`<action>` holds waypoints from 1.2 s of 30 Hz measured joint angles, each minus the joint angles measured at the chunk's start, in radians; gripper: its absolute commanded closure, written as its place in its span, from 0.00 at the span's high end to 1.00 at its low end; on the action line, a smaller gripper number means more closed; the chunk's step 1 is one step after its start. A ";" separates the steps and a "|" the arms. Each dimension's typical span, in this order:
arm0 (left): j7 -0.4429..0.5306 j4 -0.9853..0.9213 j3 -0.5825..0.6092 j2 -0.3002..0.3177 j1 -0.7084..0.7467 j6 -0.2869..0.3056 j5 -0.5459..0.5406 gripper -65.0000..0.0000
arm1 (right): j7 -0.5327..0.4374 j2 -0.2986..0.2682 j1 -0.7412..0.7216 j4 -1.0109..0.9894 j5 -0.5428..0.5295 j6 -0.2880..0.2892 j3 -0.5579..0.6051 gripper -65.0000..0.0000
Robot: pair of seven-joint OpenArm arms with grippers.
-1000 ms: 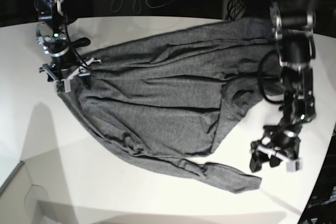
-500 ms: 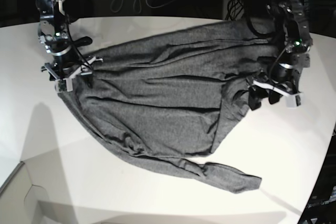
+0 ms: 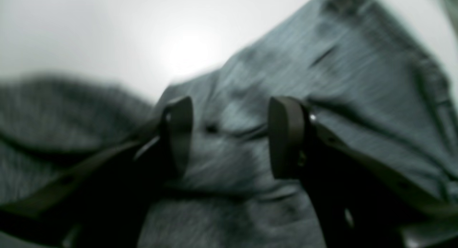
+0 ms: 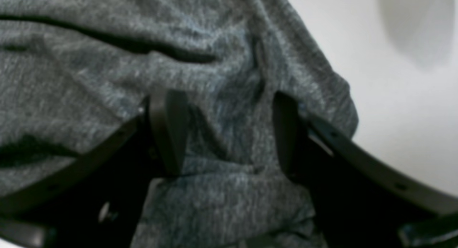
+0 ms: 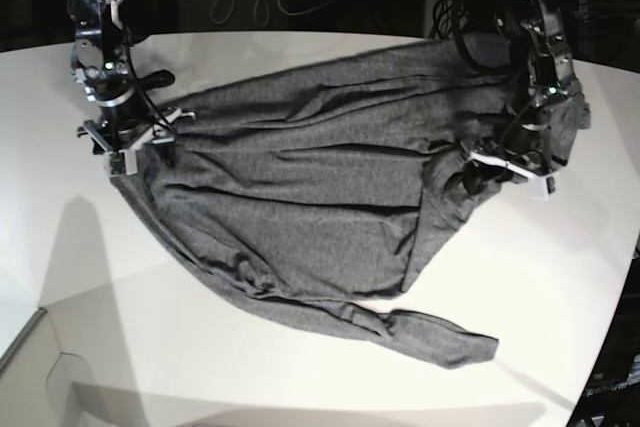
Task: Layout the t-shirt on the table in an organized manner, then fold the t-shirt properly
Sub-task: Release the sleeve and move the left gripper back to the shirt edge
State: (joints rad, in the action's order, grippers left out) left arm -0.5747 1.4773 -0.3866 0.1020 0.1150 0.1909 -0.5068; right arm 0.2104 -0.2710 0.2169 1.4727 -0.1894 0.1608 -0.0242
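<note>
Your t-shirt lies spread across the matte white tabletop, a dark heather-grey knit that is soft and wrinkled, with long shallow creases running through the body and one sleeve trailing to a narrow, rounded cuff near the front edge. The fabric shows a fine flecked texture in both wrist views. Your right end effector sits over the shirt's rumpled edge with its dark, flat-faced fingers spread wide, cloth bunched between them but not pinched. Your left end effector is over the opposite side of the shirt, near a stitched hem; its smooth, blunt pads stand apart with a fold of knit between them, and the blur leaves it unclear whether they press the cloth. The tabletop's pale surface curves away behind the fabric.
</note>
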 measured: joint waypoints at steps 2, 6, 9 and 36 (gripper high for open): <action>0.001 -0.021 0.000 0.000 -0.020 -0.001 0.000 0.50 | 0.003 0.000 0.001 0.000 0.000 0.000 0.000 0.58; 0.017 -0.031 0.000 0.000 -0.032 0.000 -0.010 0.50 | 0.000 0.000 0.000 0.000 0.000 0.000 0.000 0.58; 0.003 -0.048 0.000 -0.001 -0.032 0.000 -0.007 0.50 | 0.000 0.000 0.000 0.000 0.000 0.000 0.000 0.58; 0.005 -0.046 0.069 0.000 -0.046 0.006 -0.014 0.00 | 0.000 0.000 0.000 0.000 0.000 0.000 -0.001 0.58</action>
State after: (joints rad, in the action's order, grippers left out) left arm -0.5694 1.4315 -0.3172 0.1020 0.0692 0.1974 -0.5209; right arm 0.2100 -0.2710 0.2169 1.4727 -0.1898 0.1608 -0.0250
